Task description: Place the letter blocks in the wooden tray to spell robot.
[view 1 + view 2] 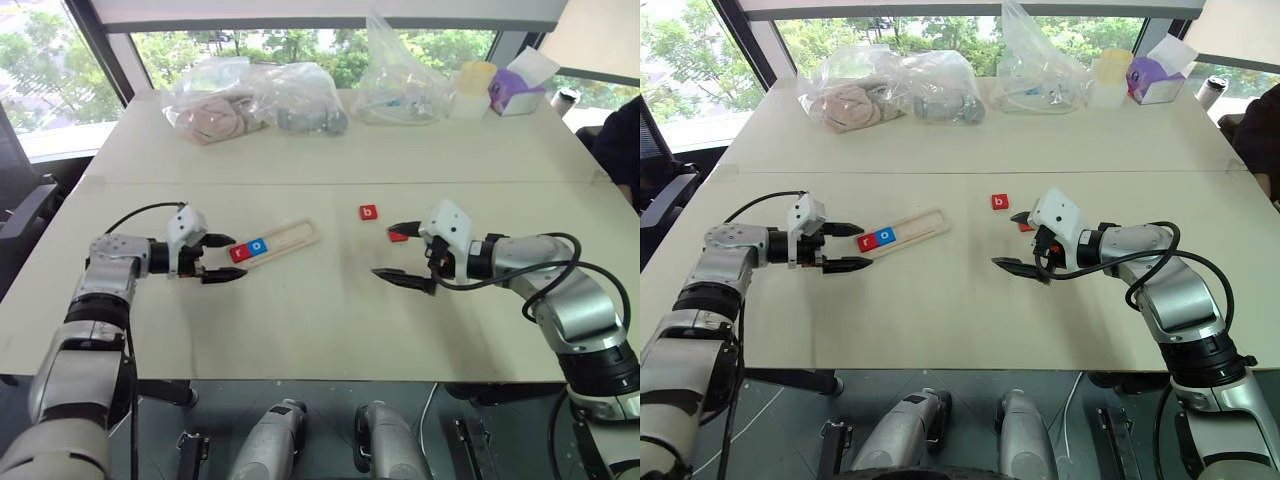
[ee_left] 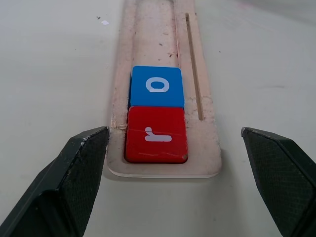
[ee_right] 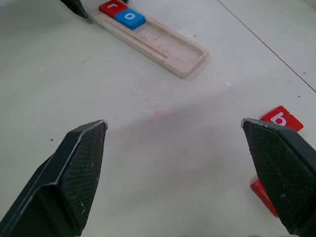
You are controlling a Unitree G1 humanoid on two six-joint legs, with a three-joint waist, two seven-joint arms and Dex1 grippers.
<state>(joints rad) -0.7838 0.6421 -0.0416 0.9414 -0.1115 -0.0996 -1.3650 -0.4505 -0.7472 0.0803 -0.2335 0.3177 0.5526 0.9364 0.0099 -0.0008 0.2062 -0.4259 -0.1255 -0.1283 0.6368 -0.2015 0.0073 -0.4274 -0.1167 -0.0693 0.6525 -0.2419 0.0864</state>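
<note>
The wooden tray [image 1: 296, 238] lies slanted on the table left of centre. At its near-left end sit a red letter block "r" [image 2: 156, 134] and, right after it, a blue "o" [image 2: 157, 86]; the tray's other slots are bare. My left gripper [image 1: 238, 257] is open, its fingers straddling the tray's end with the "r" between them, touching nothing. A red "b" block [image 1: 368, 212] lies on the table to the right. Another red block [image 1: 398, 236] sits half hidden behind my right gripper's upper finger. The right gripper [image 1: 383, 250] hovers open and holds nothing.
Clear plastic bags [image 1: 250, 100] with cloth and objects line the far table. A yellow container [image 1: 474, 88] and a purple box [image 1: 518, 88] stand at the back right. A seam [image 1: 330, 182] joins the two tables. A person's dark sleeve [image 1: 620, 140] shows at the right edge.
</note>
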